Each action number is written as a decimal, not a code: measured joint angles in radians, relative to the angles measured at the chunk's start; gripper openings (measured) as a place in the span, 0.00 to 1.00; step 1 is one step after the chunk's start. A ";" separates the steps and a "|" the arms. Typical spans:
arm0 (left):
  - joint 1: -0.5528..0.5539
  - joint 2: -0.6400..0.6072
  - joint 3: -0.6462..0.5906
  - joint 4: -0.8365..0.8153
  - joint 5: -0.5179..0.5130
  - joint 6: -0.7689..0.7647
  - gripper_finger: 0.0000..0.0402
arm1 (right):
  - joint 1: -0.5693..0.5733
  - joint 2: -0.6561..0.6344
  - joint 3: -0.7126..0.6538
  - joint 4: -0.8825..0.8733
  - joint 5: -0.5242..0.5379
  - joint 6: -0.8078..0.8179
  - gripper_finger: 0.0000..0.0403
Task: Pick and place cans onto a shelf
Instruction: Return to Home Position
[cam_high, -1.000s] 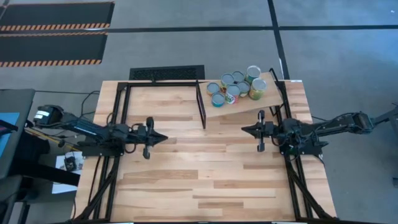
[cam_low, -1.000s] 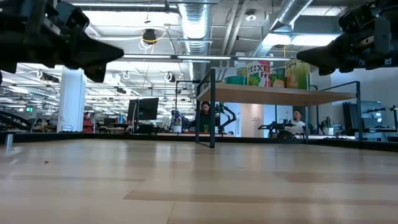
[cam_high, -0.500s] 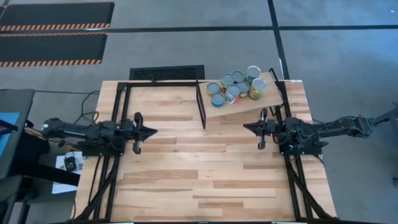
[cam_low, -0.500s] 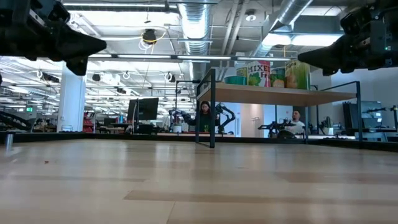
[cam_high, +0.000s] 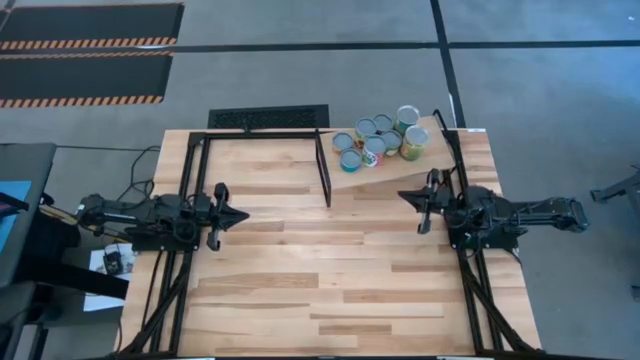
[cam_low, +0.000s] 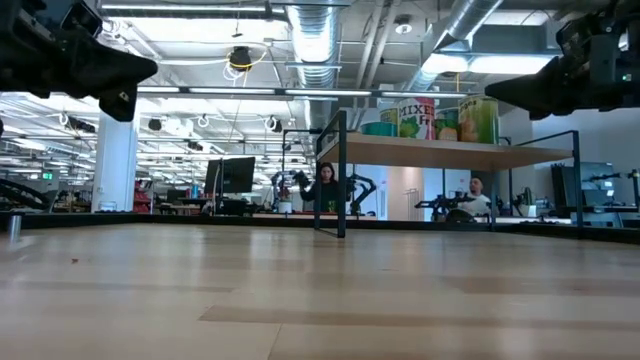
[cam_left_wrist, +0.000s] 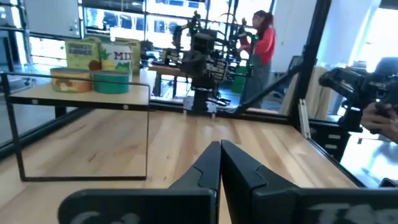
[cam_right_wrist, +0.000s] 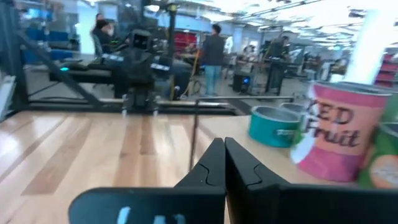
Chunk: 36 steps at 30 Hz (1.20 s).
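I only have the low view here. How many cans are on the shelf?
Observer: The high view shows eight cans, clustered together on the shelf.
Operator: Is either gripper holding anything?
Observer: No. The wrist views show the left gripper and the right gripper both shut, with nothing between the fingers.
Operator: Where do they sit over the table?
Observer: In the high view each is over its own side of the table, with the tips pointing toward the middle.
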 joint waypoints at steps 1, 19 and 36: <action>0.000 0.000 0.000 0.000 0.000 0.000 0.00 | -0.012 -0.007 0.000 -0.006 -0.002 0.005 0.02; 0.000 0.002 0.000 0.007 0.044 0.034 0.00 | -0.087 -0.141 0.000 -0.168 -0.006 0.062 0.08; 0.001 0.018 -0.001 -0.004 0.019 0.077 0.00 | -0.100 -0.111 0.006 -0.180 -0.001 0.113 0.12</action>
